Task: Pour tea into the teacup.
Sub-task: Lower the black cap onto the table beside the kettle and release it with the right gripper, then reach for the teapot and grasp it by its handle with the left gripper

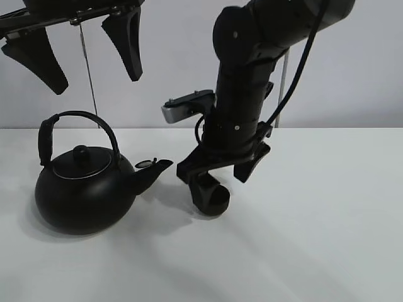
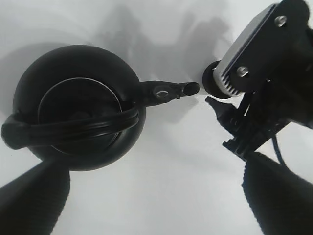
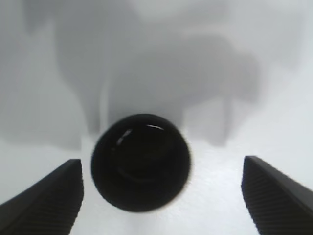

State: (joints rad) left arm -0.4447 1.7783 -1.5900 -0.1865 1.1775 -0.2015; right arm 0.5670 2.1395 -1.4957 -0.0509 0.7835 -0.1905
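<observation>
The teacup (image 1: 213,198), small, round and black, sits on the white table just right of the kettle's spout. My right gripper (image 1: 217,176) hangs directly over it. In the right wrist view the teacup (image 3: 141,161) looks blurred and lies between the spread fingers of the right gripper (image 3: 161,198), which is open and touches it on neither side. The black kettle (image 1: 85,189) with an arched handle stands at the left, spout toward the cup. My left gripper (image 1: 97,82) hovers open high above the kettle (image 2: 78,112), holding nothing.
The white table (image 1: 327,239) stretches to the right and to the front. A pale wall stands behind it. The right arm (image 2: 264,98) and its wrist camera sit close to the kettle's spout (image 2: 188,89).
</observation>
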